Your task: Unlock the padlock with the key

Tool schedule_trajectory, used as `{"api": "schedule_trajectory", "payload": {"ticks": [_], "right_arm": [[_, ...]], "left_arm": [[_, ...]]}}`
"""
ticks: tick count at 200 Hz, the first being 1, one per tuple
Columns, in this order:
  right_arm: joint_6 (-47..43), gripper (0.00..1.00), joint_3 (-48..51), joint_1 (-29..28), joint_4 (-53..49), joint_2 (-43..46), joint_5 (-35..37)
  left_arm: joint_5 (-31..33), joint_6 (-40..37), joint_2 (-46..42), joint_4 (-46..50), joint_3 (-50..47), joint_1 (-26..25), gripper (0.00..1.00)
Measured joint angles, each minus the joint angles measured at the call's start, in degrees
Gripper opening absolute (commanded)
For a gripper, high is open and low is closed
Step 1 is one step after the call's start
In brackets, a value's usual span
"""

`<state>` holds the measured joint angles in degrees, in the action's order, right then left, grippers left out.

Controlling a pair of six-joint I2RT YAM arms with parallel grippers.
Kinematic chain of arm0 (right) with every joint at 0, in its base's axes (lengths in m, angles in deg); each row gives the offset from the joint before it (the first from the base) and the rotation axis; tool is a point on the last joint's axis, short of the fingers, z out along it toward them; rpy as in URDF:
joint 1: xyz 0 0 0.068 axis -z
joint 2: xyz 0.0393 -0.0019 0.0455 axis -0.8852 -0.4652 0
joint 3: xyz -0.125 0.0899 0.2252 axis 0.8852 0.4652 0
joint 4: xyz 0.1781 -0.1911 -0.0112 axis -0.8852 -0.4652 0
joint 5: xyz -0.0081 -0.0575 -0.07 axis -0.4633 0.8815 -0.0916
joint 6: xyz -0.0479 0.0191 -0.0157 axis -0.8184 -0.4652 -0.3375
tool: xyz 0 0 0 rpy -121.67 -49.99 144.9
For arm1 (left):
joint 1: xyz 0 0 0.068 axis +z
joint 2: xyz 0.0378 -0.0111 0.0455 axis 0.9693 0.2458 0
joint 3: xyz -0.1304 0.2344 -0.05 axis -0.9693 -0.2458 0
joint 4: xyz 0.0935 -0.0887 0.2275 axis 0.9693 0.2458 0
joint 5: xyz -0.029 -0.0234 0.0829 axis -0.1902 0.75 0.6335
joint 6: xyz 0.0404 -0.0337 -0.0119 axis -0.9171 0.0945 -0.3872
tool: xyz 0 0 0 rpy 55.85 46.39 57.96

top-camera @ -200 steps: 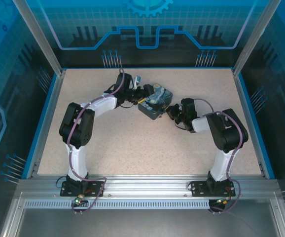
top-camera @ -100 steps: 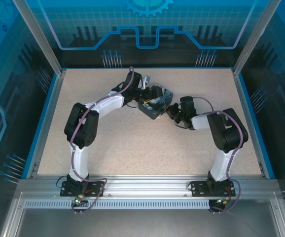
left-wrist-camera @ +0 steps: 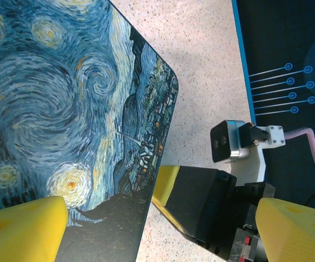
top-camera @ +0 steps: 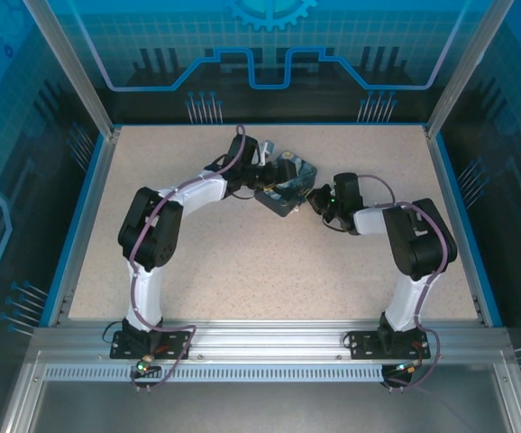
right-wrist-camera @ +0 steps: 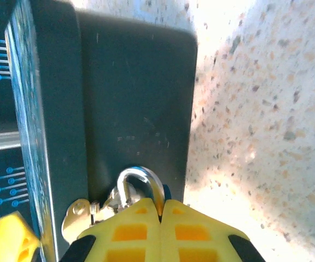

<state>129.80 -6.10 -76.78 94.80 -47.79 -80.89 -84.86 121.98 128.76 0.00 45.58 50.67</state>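
2 arms are meeting at 1 box (top-camera: 289, 183) on the table (top-camera: 197, 262), and 1 padlock (right-wrist-camera: 126, 184) is hanging on the box's dark side wall. The right gripper (right-wrist-camera: 160, 210) is sitting right against that padlock. Its 2 yellow fingers are pressing flat together with no gap, and their tips are covering the lock's body. Just the silver shackle loop and a sliver of blue are peeking out above them. Whether anything thin is pinched between those pads, I cannot tell. 1 silver hasp (right-wrist-camera: 81, 214) is showing just left of the shackle. The left gripper (left-wrist-camera: 160, 218) is gaping wide. 1 finger (left-wrist-camera: 21, 232) is hanging over the swirly painted lid and the other is out past the box edge, with the right gripper sitting between the 2.
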Motion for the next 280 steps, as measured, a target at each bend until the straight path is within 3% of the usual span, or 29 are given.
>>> {"api": "schedule_trajectory", "payload": {"ticks": [84,119,163,195,238,280], "right_arm": [[-4.68,0.02,-1.31,2.19,-5.84,0.59,2.21],[-10.93,0.02,0.98,2.40,-10.34,7.91,1.79],[-26.14,0.03,-0.92,5.51,-22.91,21.07,-5.53],[-35.39,0.03,-2.73,7.43,-31.61,26.67,-13.84],[-37.88,0.04,-0.31,6.21,-34.93,27.47,-22.45],[-36.52,0.04,4.42,-0.59,-34.03,22.08,-25.53]], "left_arm": [[-0.24,0.37,-0.48,-1.81,-1.18,0.57,0.92],[-0.50,0.31,-0.94,-1.64,-1.33,1.36,0.95],[-1.36,-1.18,-2.99,1.07,-1.51,3.87,0.99],[-2.51,-1.33,-10.25,0.74,-5.51,6.14,0.99],[-3.26,-1.99,-23.56,-0.39,-13.27,9.62,0.99],[-3.19,-3.06,-31.23,-0.24,-21.49,11.78,0.99]]}}
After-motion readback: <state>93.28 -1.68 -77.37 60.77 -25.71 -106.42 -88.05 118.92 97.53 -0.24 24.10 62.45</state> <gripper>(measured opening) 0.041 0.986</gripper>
